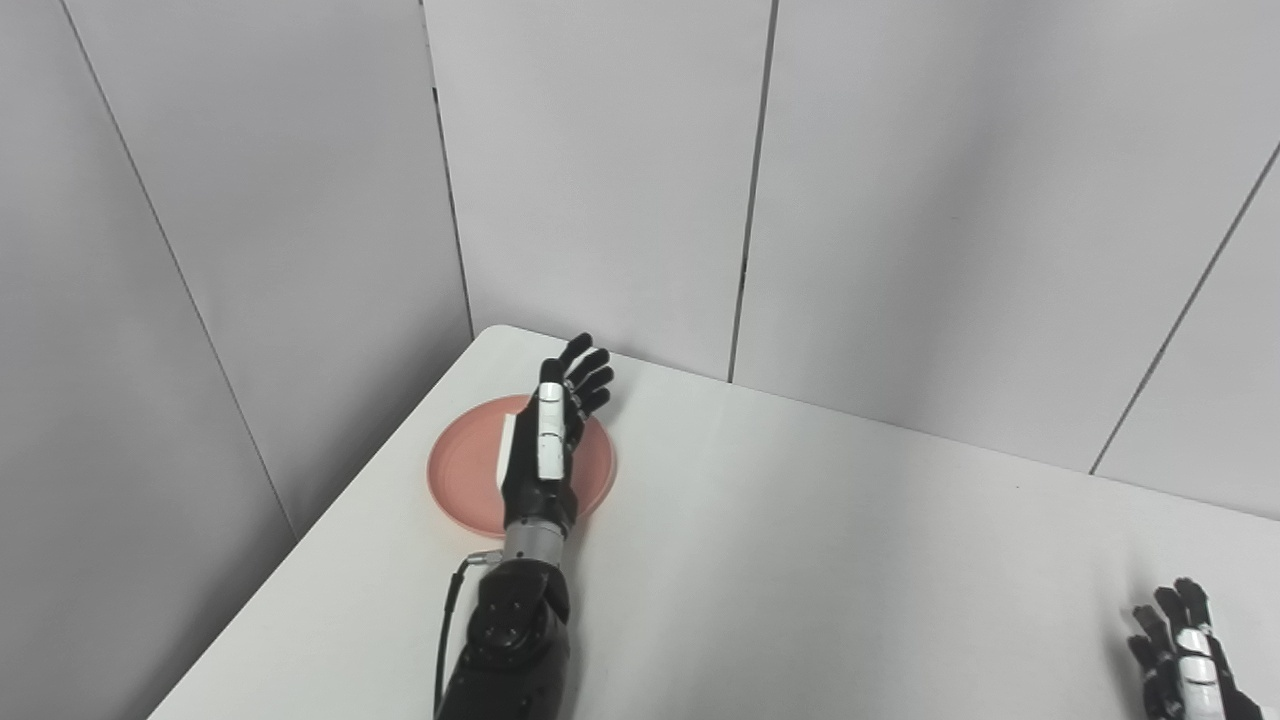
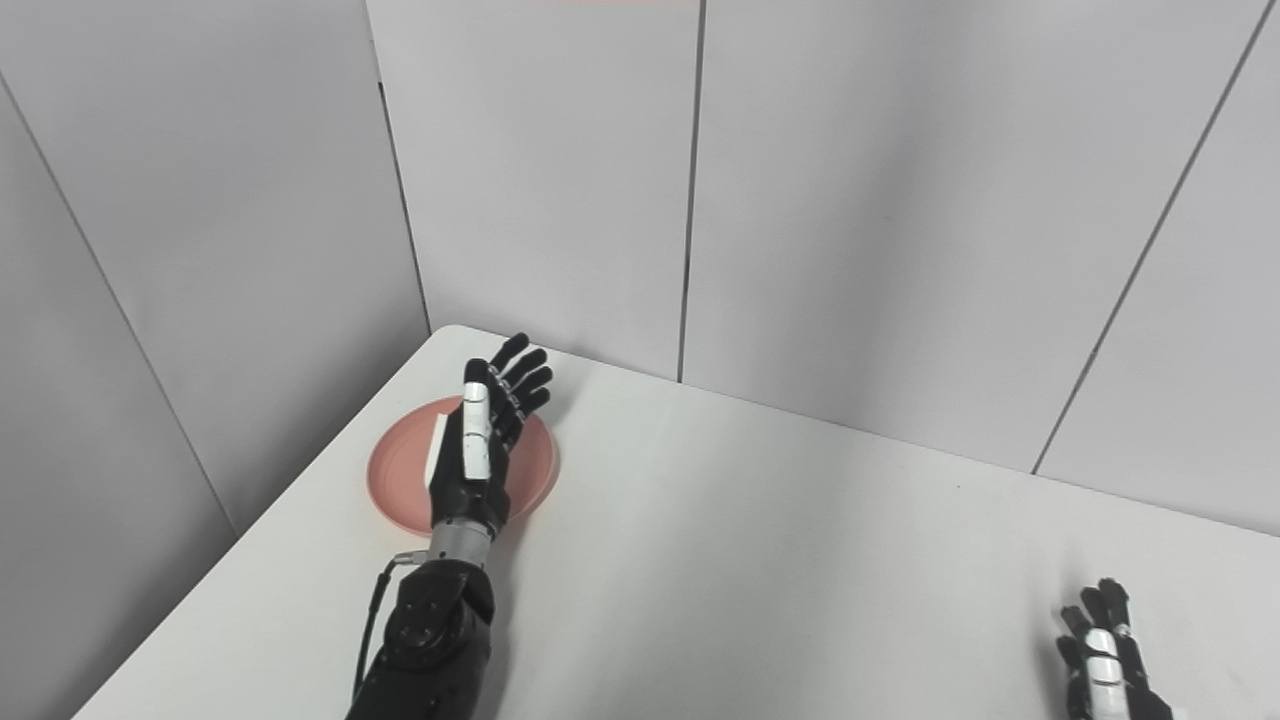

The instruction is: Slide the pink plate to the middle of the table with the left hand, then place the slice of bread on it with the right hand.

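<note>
Clearly at the first step, the sliding of the round pink plate [image 1: 470,470], which lies flat on the plain white counter [image 1: 800,560] close to that counter's far left corner and well short of the counter's middle. Above the plate, over its right half, the black-and-white left hand [image 1: 545,450], set edge-on with thumb side up, fingers spread a little and reaching past the plate's far rim, holding nothing. Hard to tell whether the hand's lower edge rests on the plate or merely hangs over it; no shadow or gap legible enough to settle that. Next, by judgement: bringing the hand down against the plate, pressing on its floor or hooking its far rim, then drawing it rightward and nearer, toward the counter's middle, with steady downward pressure so the smooth dish does not slip out from under or spin. Care needed also at the counter's left edge, which runs just beside the plate. Far to the right of the plate, at the picture's bottom corner, the black right hand [image 1: 1185,650], fingers pointing up and somewhat apart, empty so far as shown, its palm and wrist cut off by the frame. No slice of bread to be found anywhere in either view; presumably out of frame, below or to the right. Part of the plate's middle and right rim hidden behind the left hand and wrist.
</note>
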